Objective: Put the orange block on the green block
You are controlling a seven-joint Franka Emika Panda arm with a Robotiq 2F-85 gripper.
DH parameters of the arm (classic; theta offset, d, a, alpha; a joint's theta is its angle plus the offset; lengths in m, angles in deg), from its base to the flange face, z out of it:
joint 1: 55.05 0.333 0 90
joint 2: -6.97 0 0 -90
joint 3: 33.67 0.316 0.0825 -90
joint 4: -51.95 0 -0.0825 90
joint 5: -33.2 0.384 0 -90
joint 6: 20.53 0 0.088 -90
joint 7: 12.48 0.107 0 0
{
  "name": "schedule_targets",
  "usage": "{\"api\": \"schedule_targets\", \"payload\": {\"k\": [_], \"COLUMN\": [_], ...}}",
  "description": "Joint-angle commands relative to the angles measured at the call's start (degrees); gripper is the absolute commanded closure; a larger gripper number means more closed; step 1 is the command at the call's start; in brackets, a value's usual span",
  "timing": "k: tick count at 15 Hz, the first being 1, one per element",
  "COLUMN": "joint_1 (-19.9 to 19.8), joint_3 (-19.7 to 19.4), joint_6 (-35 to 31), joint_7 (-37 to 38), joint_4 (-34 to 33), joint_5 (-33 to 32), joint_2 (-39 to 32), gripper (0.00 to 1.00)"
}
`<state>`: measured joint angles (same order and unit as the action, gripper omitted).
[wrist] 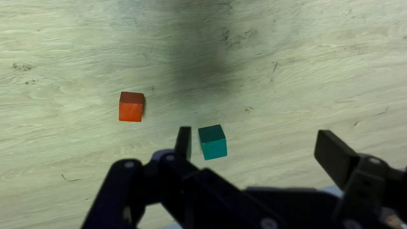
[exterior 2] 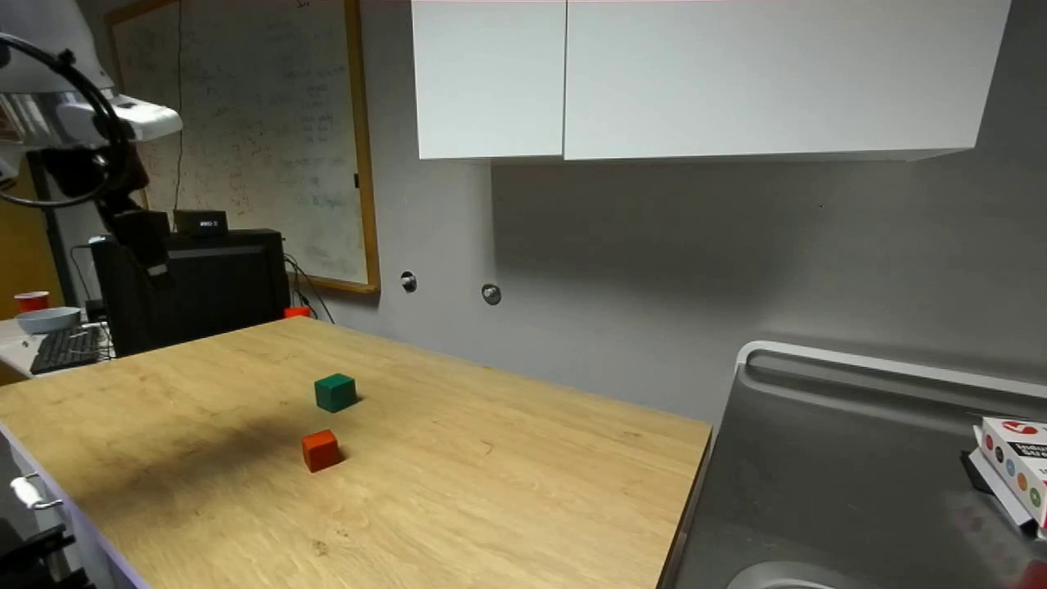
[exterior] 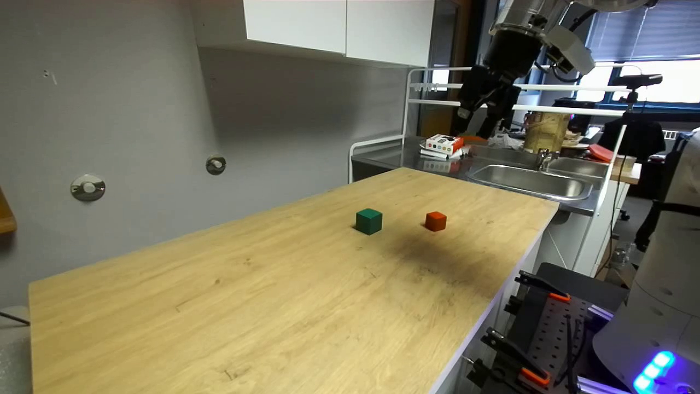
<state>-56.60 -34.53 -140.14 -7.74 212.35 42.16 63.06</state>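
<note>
Orange block [wrist: 130, 107] rests on the wood-grained tabletop [wrist: 63, 133] at left in the wrist view; right of it, near but apart, sits the green block [wrist: 213, 143]; then comes the gripper [wrist: 258, 148], raised above, jaws spread wide.

Orange block [exterior: 436, 221] reddish-orange; green block [exterior: 369, 221] dark green; tabletop [exterior: 290, 279] tan, wood-grained.

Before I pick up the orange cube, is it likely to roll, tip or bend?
The orange cube would probably slide, not roll, if pushed: its faces look flat. It seems stiff, given its straight edges, so bending is unlikely. Tipping also looks unlikely, as its width about equals its height.
</note>
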Motion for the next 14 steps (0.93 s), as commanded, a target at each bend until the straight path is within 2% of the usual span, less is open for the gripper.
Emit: {"api": "schedule_targets", "payload": {"k": [1,5,8,14], "joint_1": [-4.15,-9.14,-11.45,-11.50], "joint_3": [-1.92,-4.43,-5.80,-7.00], "joint_6": [-5.85,-12.04,-15.77,-18.23], "joint_7": [0.19,0.64,0.94,1.05], "joint_4": [-0.41,-1.40,-2.87,-7.71], "joint_5": [-1.78,-3.57,-4.61,-4.52], "joint_2": [-5.81,-14.92,-23.01,-38.35], "gripper": [0.00,0.00,0.00,0.00]}}
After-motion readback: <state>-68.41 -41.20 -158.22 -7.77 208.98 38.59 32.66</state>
